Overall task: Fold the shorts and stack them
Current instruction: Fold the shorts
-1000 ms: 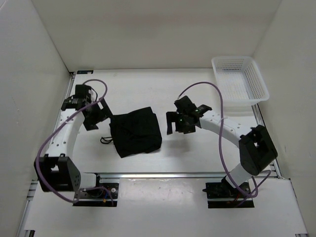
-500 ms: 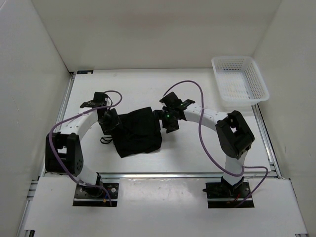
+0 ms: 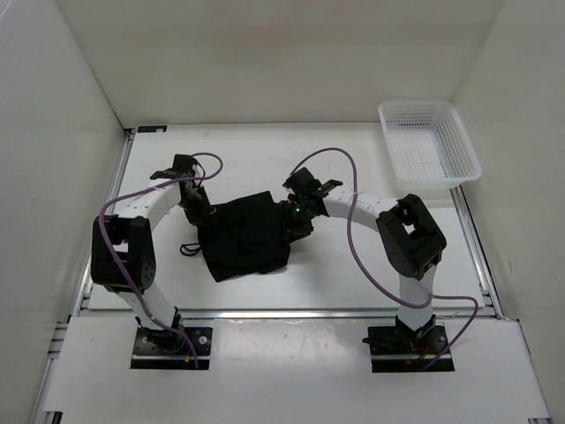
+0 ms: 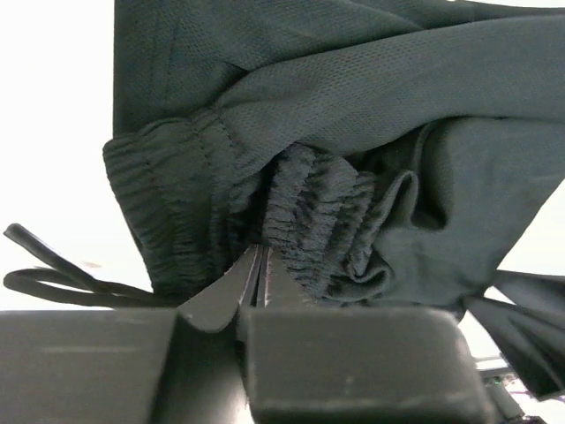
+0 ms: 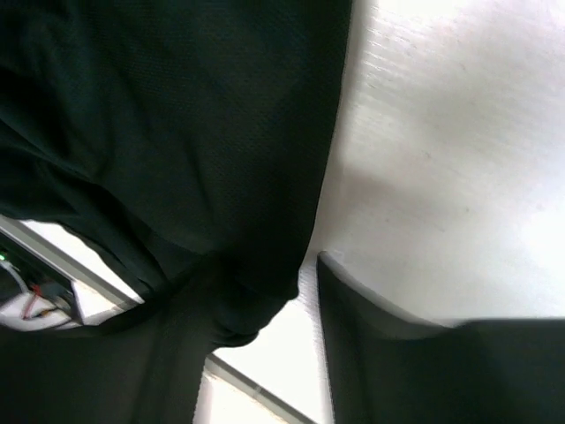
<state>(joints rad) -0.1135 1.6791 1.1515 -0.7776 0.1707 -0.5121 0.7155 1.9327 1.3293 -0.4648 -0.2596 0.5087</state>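
change: I see left gripper (image 3: 198, 214) and right gripper (image 3: 291, 217) moved inward onto plain black soft-fabric shorts (image 3: 243, 238), which lie between them.
left gripper: clamped on gathered waistband, 9 o'clock edge.
right gripper: jaws apart, straddling 3 o'clock edge.

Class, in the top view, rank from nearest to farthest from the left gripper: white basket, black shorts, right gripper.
1. Black shorts, centre, held by the left gripper.
2. Right gripper, shorts' right edge.
3. White mesh basket, far right corner.
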